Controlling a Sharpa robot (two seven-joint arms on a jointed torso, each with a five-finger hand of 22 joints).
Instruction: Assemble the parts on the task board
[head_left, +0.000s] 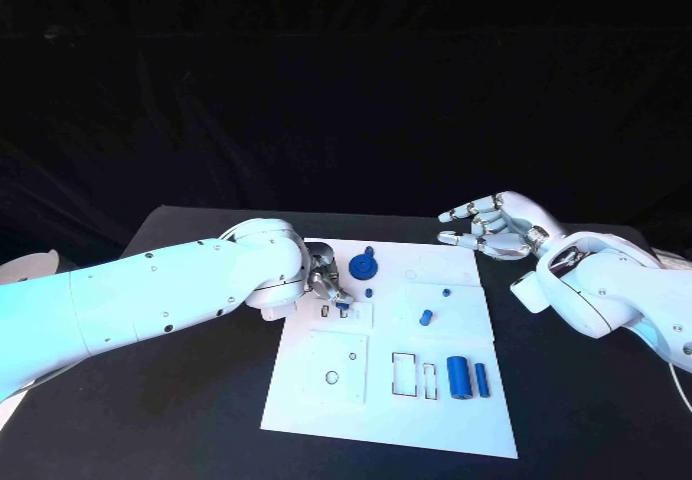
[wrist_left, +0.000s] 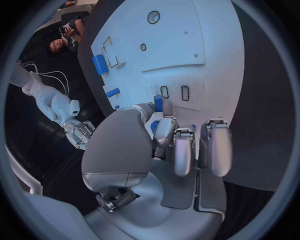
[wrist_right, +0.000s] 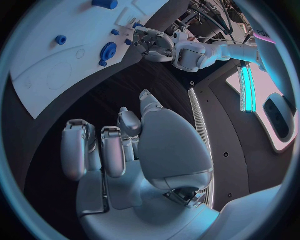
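The white task board (head_left: 325, 375) lies mid-table. My left hand (head_left: 326, 287) hovers over its far left part and pinches a small blue part (wrist_left: 159, 103) between thumb and finger, just above two small rectangular slots (wrist_left: 174, 92). A blue gear (head_left: 366, 267) stands beside that hand on the board. More blue parts lie to the right: a short peg (head_left: 427, 318) and two cylinders (head_left: 466, 378). My right hand (head_left: 498, 228) hangs in the air past the board's far right corner, fingers apart and holding nothing. The right wrist view shows the gear (wrist_right: 107, 51) and my left hand (wrist_right: 153, 42).
Outlined recesses (head_left: 411, 374) and a small round hole (head_left: 332, 377) mark the board's near half. Black table (head_left: 173, 410) surrounds the board on both sides. My left forearm (head_left: 144, 295) crosses the table's left side.
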